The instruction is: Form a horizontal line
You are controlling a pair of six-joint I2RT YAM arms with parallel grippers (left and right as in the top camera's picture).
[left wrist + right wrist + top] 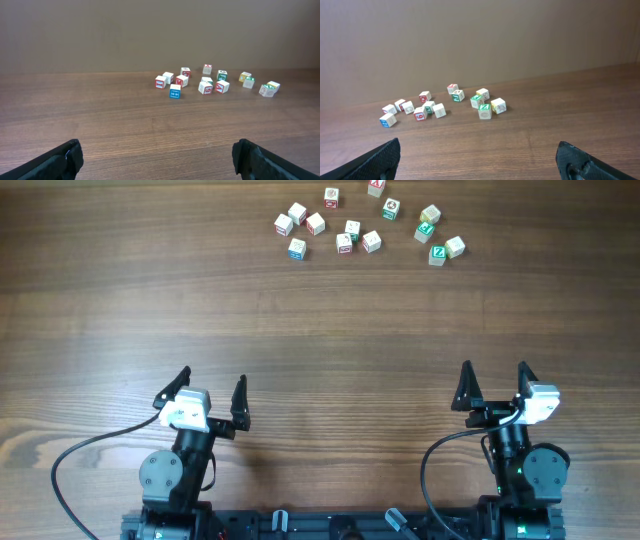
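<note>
Several tiny white letter cubes lie scattered at the far side of the table; no touching row of three shows. A blue-printed cube (297, 248) (175, 92) (387, 120) sits at the near left of the group. A red-printed cube (344, 243) (420, 114) and a mostly plain white cube (371, 241) (439, 110) lie close together near the middle. My left gripper (213, 377) (156, 150) and right gripper (495, 367) (477, 150) are both open and empty, near the front edge, far from the cubes.
Green-printed cubes (438, 253) (484, 111) lie at the right of the group. A small cluster of three cubes (297, 220) sits at its far left. Bare wooden table (330, 330) lies between the grippers and the cubes.
</note>
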